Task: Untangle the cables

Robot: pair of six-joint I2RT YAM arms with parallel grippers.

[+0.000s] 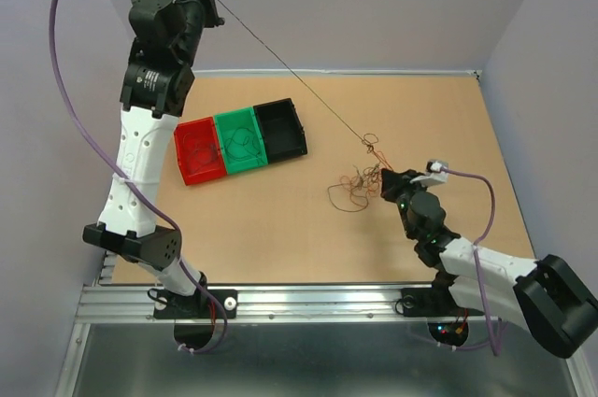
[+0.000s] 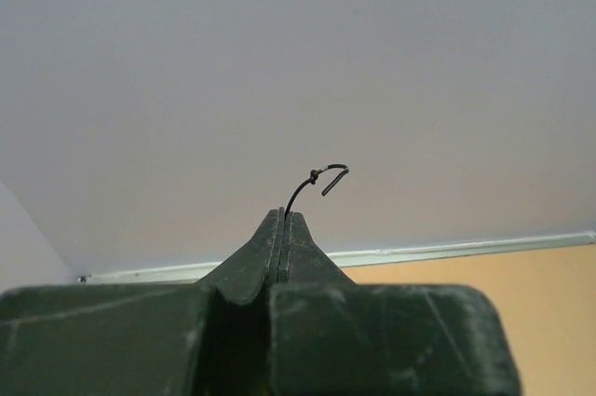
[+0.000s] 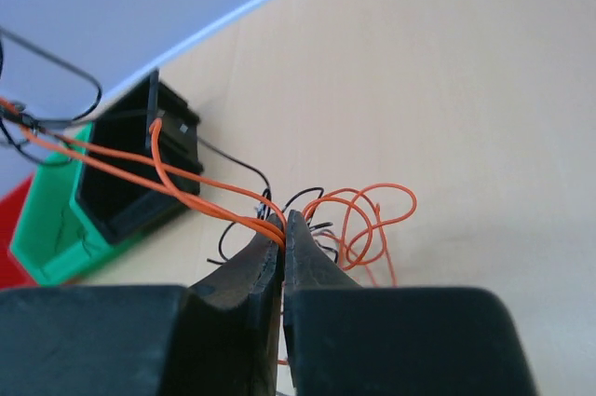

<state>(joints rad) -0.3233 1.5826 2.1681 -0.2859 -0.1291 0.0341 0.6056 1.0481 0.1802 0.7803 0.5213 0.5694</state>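
Your left gripper (image 2: pixel 282 219): raised high beyond bins, clenched on black cable (image 1: pixel 290 67) end. Cable runs taut down to tangle (image 1: pixel 358 182), right of bins. Your right gripper (image 3: pixel 283 224): at tangle, pinching orange cable (image 3: pixel 363 205).

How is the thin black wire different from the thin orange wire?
The thin black wire is stretched tight and straight, rising off the brown table to the raised left gripper. The thin orange wire curls in loose loops low over the table, at the right gripper. The black wire is dark; the orange wire is bright. Both are thin, both are pinched in shut jaws, and both meet in the tangle.
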